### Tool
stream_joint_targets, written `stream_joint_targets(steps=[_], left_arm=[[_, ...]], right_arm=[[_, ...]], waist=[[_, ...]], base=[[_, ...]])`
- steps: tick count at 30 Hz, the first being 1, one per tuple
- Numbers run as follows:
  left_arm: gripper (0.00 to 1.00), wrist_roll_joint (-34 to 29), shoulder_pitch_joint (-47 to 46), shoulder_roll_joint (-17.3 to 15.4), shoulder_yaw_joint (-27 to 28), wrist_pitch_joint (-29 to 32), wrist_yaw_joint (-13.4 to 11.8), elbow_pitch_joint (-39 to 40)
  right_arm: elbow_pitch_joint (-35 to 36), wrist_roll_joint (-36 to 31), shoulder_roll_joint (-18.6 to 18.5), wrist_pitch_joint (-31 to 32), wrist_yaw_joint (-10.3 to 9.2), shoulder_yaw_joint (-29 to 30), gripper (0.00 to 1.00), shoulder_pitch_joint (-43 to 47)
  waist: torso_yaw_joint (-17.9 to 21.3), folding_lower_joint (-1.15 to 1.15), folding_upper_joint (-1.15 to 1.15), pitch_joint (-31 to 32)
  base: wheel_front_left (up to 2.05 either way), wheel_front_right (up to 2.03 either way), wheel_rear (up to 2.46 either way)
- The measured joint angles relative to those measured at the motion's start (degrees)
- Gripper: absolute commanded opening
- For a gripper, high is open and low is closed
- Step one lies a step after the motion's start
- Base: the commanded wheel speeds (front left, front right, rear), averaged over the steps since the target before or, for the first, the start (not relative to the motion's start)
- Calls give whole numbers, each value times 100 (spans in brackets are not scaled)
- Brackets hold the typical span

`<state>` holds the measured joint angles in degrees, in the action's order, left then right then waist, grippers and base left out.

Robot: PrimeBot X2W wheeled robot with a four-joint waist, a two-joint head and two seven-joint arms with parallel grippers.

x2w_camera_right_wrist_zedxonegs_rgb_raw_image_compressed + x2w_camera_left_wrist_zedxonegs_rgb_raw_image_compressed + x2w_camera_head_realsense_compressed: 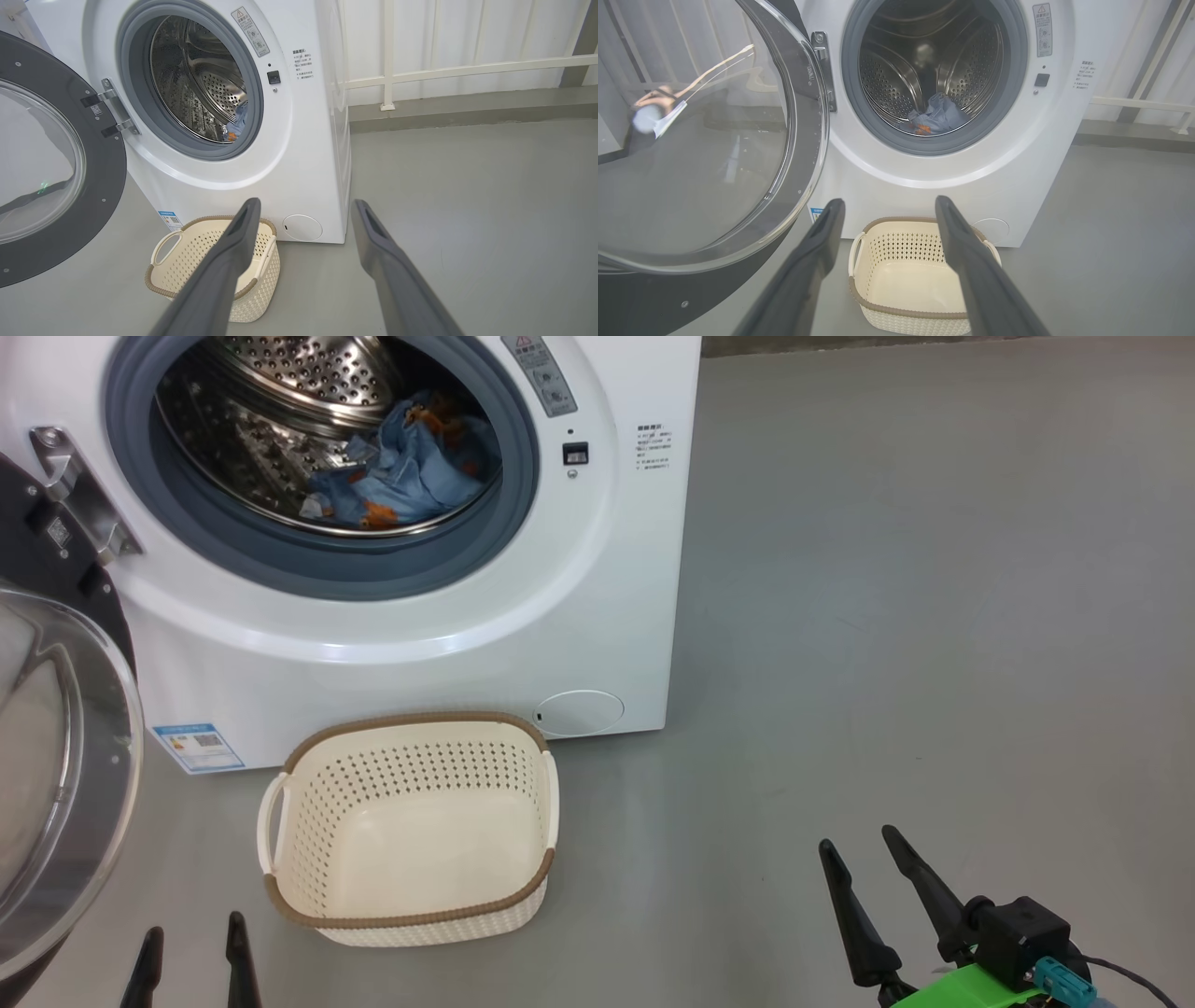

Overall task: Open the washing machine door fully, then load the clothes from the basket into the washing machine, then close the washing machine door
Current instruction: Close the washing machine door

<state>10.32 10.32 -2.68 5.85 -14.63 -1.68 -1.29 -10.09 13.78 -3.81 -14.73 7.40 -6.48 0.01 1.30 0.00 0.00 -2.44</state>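
Note:
The white washing machine (523, 644) stands with its round door (56, 775) swung open to the left. Blue clothes (406, 467) with orange bears lie inside the steel drum, also visible as clothes (936, 116) in the left wrist view. The cream basket (411, 915) sits on the floor before the machine with nothing in it; the same basket (920, 312) and basket (173, 280) show in both wrist views. My left gripper (191, 943) is open at the lower left, near the basket's left end. My right gripper (859, 849) is open over bare floor, right of the basket.
Grey floor (934, 616) stretches to the right of the machine. A white railing (467, 70) and a low kerb run along the wall behind. The open door's glass bowl (691, 154) bulges close to my left arm.

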Motion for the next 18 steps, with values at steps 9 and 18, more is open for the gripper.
stream_joint_targets(steps=[9, 18], left_arm=[[100, -1, -3, 1, -32, 0, 46, -2], [100, -1, -3, 1, -35, 0, 41, 14]], right_arm=[[-14, 0, -1, 0, 0, -1, 100, 0], [-16, 0, -9, 0, 0, -7, 100, 0]], waist=[[7, 0, 0, 46], [6, 0, 0, 84]], base=[[-1, 1, 0], [0, 0, 0]])
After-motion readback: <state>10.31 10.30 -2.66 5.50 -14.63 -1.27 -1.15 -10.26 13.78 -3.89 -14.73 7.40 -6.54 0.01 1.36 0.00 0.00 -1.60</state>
